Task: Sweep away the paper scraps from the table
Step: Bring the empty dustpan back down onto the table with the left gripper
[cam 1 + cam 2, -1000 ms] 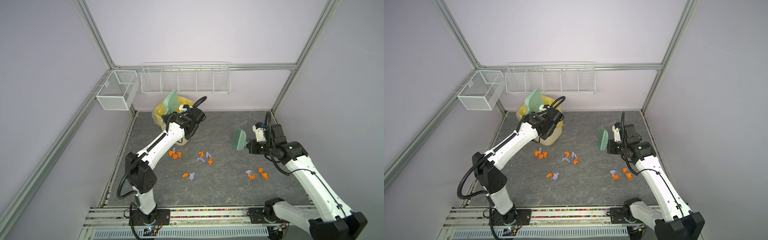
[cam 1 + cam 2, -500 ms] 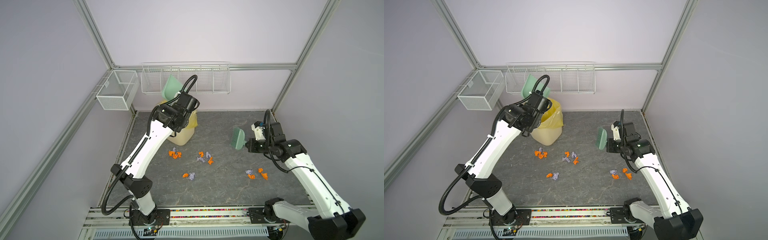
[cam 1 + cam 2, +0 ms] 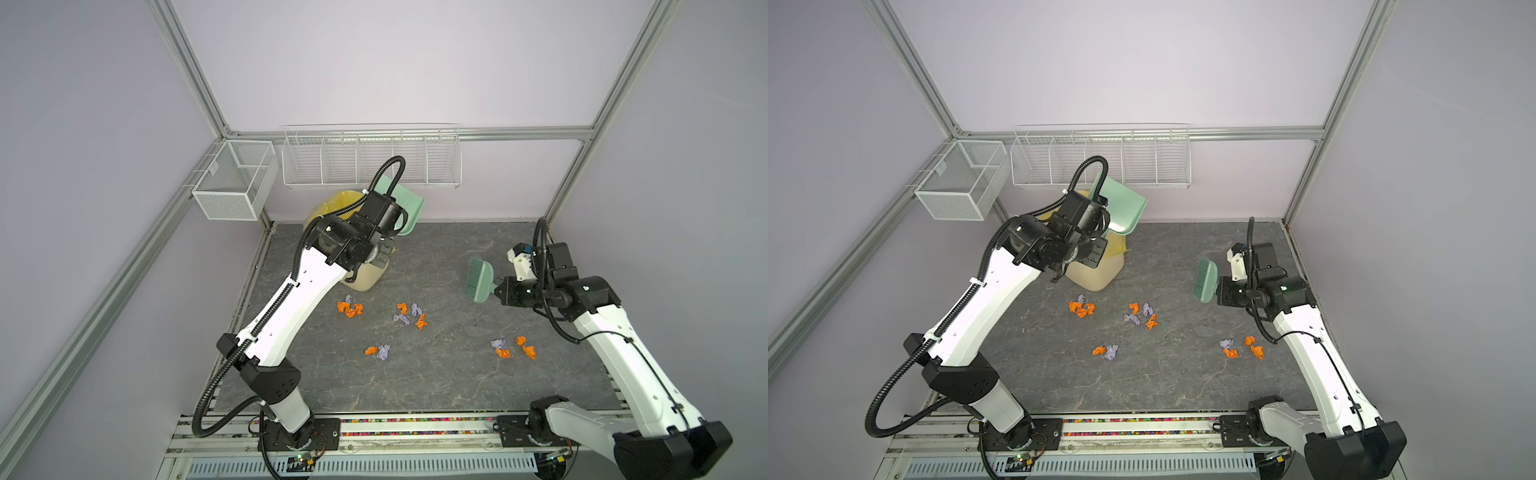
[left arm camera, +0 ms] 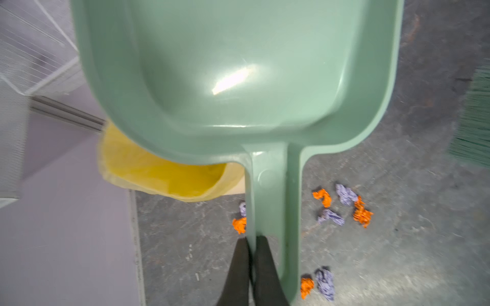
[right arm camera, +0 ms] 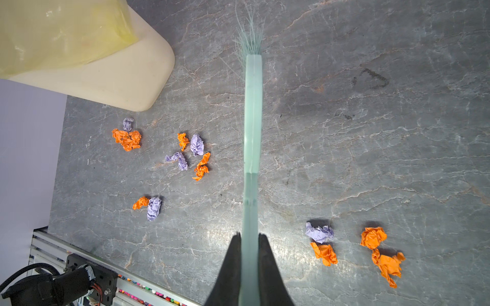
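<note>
Several orange and lavender paper scraps [image 3: 409,316] [image 3: 1140,316] lie in clusters on the dark marble-veined table [image 3: 415,386]. More scraps [image 5: 320,233] lie near the right arm. My left gripper [image 4: 251,239] is shut on the handle edge of the mint-green dustpan [image 4: 238,66] [image 3: 409,208]. The pan shows nothing inside and hangs tilted in the air beside the bin's top. My right gripper [image 5: 250,234] [image 3: 498,291] is shut on the handle of the green brush [image 5: 253,119] [image 3: 480,278]. The brush is held above the table, right of the middle cluster.
A cream bin lined with a yellow bag [image 3: 365,278] [image 5: 106,79] stands at the back left of the table, partly hidden by my left arm. A mesh basket [image 3: 232,183] and a wire rack [image 3: 370,162] hang on the walls. Aluminium rails edge the table front.
My left arm lifted the dustpan up from over the bin's opening, then swung it right and slightly lower. The right arm and brush shifted only a little. The scraps have not moved.
</note>
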`<state>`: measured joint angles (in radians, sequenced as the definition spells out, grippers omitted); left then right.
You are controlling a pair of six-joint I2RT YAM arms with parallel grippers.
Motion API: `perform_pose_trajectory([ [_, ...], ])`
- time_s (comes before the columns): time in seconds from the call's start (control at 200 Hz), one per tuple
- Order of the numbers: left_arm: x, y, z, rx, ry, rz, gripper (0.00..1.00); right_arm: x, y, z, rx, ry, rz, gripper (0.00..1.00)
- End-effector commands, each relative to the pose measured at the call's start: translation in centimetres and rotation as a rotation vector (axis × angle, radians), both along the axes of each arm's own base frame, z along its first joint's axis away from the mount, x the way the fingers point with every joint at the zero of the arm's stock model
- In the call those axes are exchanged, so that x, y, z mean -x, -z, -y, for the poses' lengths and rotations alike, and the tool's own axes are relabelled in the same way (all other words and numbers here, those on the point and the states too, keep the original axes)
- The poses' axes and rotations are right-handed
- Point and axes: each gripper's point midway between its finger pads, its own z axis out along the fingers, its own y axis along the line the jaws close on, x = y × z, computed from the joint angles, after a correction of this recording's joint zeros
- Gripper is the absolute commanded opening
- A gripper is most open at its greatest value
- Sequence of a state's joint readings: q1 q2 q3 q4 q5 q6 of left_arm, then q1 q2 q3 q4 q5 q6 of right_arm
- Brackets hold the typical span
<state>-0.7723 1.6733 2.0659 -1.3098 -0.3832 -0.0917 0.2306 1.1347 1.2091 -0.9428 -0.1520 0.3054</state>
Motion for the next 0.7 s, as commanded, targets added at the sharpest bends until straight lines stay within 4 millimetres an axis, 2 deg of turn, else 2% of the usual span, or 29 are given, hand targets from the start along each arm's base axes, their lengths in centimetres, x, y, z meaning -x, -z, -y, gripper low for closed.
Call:
perform_pose_trajectory([
  [0.0,1.8,0.9,2.7,0.166,0.082,-0.092,0.00,0.9,0.0,0.2,-0.008,-0.018,-0.046,0.07],
  [0.135,3.0,3.3,4.1,0.215,0.127,-0.184,0.00,1.3,0.5,2.2,0.011,0.046,-0.094,0.07],
  [0.37,3.9,6.2,5.4,0.241,0.162,-0.271,0.00,1.6,0.3,4.1,0.050,0.105,-0.094,0.07],
  [0.545,4.4,7.9,6.9,0.277,0.179,-0.329,0.00,1.4,0.6,4.6,0.056,0.115,-0.118,0.07],
  [0.695,6.0,8.9,9.4,0.286,0.244,-0.371,0.00,1.1,0.5,4.6,0.058,0.114,-0.133,0.07],
])
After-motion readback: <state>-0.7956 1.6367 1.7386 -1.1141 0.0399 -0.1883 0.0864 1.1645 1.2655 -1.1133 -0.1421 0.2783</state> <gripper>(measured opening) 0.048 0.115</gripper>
